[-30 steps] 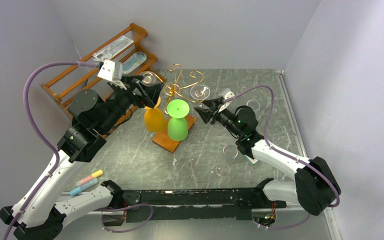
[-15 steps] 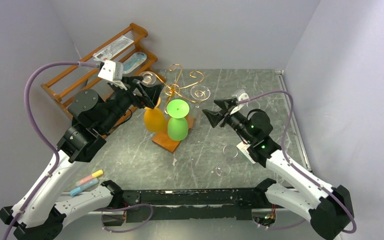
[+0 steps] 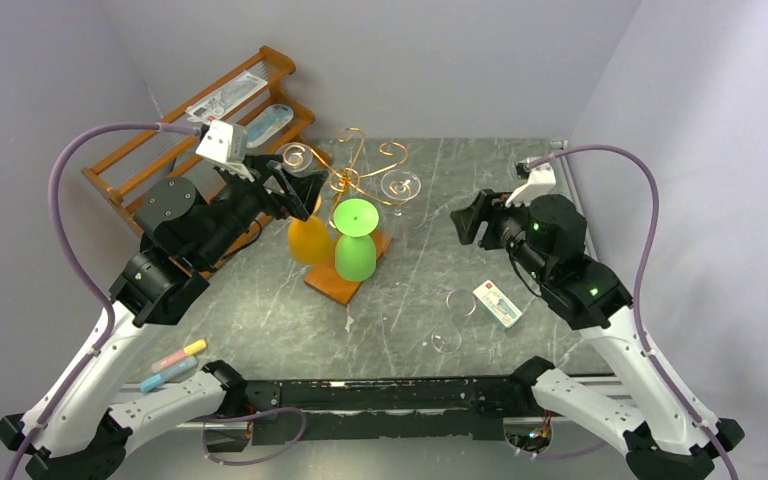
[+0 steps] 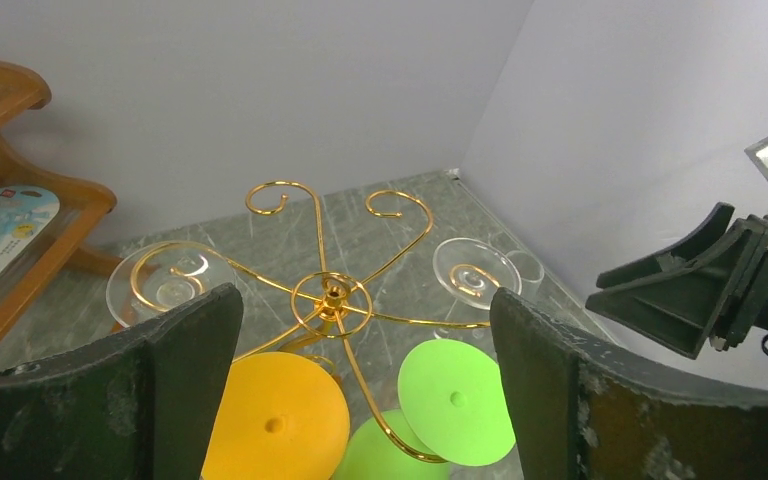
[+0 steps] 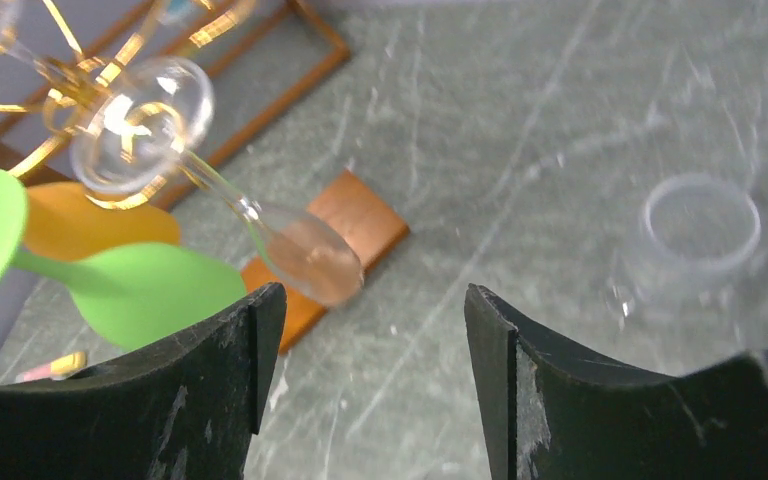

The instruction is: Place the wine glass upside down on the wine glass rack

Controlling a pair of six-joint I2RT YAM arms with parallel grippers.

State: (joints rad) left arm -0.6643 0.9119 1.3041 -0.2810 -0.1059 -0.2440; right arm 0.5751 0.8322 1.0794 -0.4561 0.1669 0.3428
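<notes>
Gold scrolls of the wine glass rack [image 3: 352, 172] carried the clear wine glass [image 3: 400, 186] upside down on the right-hand arm, its bowl tilted above the wooden base [image 3: 332, 285], near an orange glass [image 3: 309, 238] and a green glass [image 3: 355, 250]. Well apart to the right, the right gripper [image 3: 459, 222] hung with jaws parted and empty. The left gripper [image 3: 303, 190] hovered beside the rack, jaws wide, holding nothing.

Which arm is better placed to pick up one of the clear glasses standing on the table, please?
Right: a clear glass stands just ahead of the right gripper, whose fingers are open and empty. The left gripper hovers at the wine glass rack, farther off to the left.
</notes>
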